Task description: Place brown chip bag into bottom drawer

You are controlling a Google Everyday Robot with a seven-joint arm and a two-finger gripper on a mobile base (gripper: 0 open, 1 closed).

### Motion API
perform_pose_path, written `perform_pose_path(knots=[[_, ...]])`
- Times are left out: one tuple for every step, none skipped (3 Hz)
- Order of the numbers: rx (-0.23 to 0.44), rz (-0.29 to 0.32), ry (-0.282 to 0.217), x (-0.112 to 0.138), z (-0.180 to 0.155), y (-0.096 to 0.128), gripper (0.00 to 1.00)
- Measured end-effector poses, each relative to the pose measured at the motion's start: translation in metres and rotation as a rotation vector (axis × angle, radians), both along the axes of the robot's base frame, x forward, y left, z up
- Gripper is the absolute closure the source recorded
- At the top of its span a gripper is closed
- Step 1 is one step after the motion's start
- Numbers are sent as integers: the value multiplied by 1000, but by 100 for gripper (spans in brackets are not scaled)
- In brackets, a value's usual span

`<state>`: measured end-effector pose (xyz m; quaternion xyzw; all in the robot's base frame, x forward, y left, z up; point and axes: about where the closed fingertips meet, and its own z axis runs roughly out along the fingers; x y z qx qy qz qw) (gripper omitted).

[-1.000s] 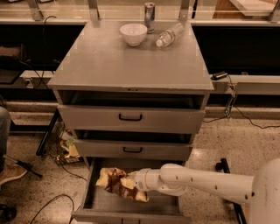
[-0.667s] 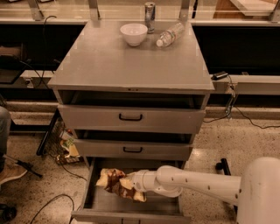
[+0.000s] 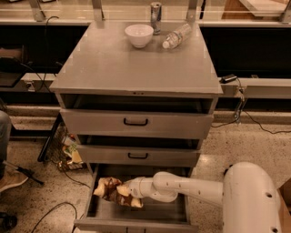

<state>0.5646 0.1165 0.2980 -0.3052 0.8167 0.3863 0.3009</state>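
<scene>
Currently: my fingers (image 3: 126, 195), letting go of brown chip bag (image 3: 108, 189), inside open bottom drawer (image 3: 163, 212); bag juts beyond their tips.

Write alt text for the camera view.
A white robot arm reaches its gripper to a brown chip bag inside the open bottom drawer of a grey cabinet. On top sit a white bowl, a can and a plastic bottle on its side.

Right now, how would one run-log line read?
end effector: inside bottom drawer | brown chip bag: at end effector, left half | bottom drawer: open
</scene>
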Motion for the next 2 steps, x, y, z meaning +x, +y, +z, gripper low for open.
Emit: perform_pose_path(knots=[[18,8,7,5,-8,11,26],[25,9,5,7,-6,13,4]])
